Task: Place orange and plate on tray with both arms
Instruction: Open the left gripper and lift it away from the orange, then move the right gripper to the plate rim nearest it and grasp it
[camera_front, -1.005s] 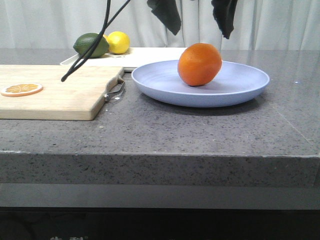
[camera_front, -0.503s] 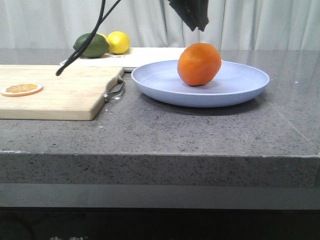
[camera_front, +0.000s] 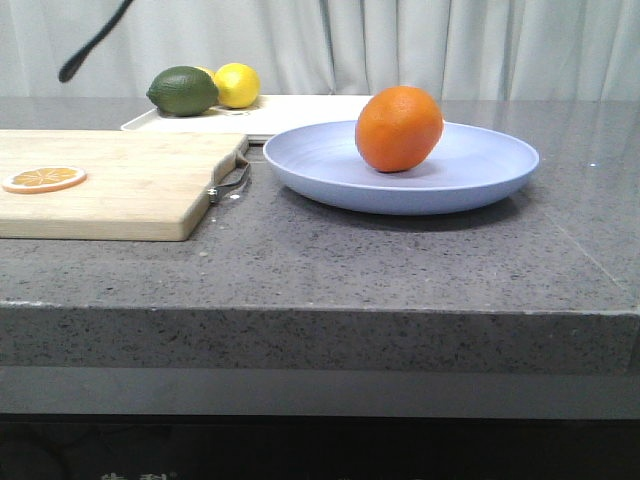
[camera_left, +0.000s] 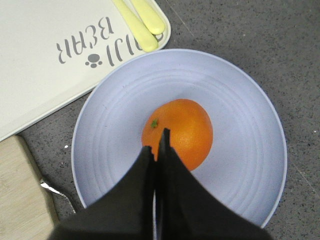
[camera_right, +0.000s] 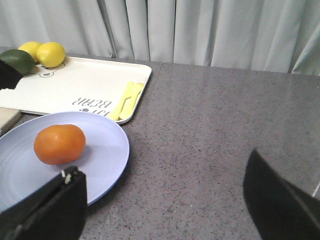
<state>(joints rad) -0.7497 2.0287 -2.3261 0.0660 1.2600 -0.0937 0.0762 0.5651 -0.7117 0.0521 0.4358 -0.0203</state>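
The orange (camera_front: 398, 128) rests on the lavender-blue plate (camera_front: 470, 175) on the grey counter. The cream tray (camera_front: 300, 108) lies just behind the plate. Neither gripper shows in the front view, only a dark cable (camera_front: 88, 48) at the top left. In the left wrist view my left gripper (camera_left: 157, 142) is shut and empty, held well above the orange (camera_left: 187, 130) and plate (camera_left: 110, 130), with the tray (camera_left: 40, 75) beside them. In the right wrist view my right gripper (camera_right: 165, 200) is open wide and empty above the bare counter, to the right of the plate (camera_right: 107, 150) and orange (camera_right: 59, 144); the tray (camera_right: 75, 85) is beyond.
A wooden cutting board (camera_front: 110, 185) with a metal handle (camera_front: 230, 178) and an orange slice (camera_front: 43, 179) lies left of the plate. An avocado (camera_front: 183, 90) and a lemon (camera_front: 236, 84) sit on the tray's far left. Yellow cutlery (camera_left: 142, 22) lies on the tray near the plate.
The black fingers seen above the orange at the top of the front view have risen out of view. The cable has swung up and to the left. Orange and plate have not moved.
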